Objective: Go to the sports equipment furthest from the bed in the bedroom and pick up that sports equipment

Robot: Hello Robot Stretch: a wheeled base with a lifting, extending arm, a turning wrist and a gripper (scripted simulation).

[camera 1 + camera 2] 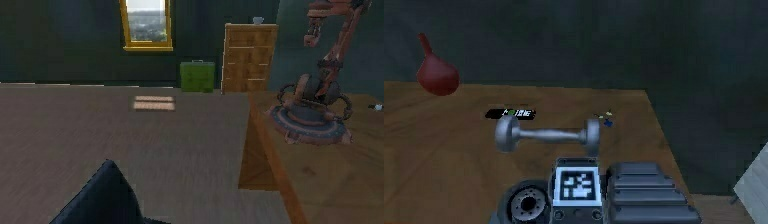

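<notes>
- Lying on the wooden table (444, 130): grey dumbbell (551, 137), at 12 o'clock from the gripper (526, 203).
- Red bulbous object (439, 72) sits at the dumbbell's 10 o'clock.
- Finger spacing: cannot tell; the gripper holds nothing.

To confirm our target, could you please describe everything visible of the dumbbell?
The dumbbell looks like grey, slightly shiny metal: two round heads joined by a thinner bar. It lies whole on the wooden table, bar running left to right in the arm side view. A small dark thing lies just beyond its left head; whether they touch is unclear.
</notes>
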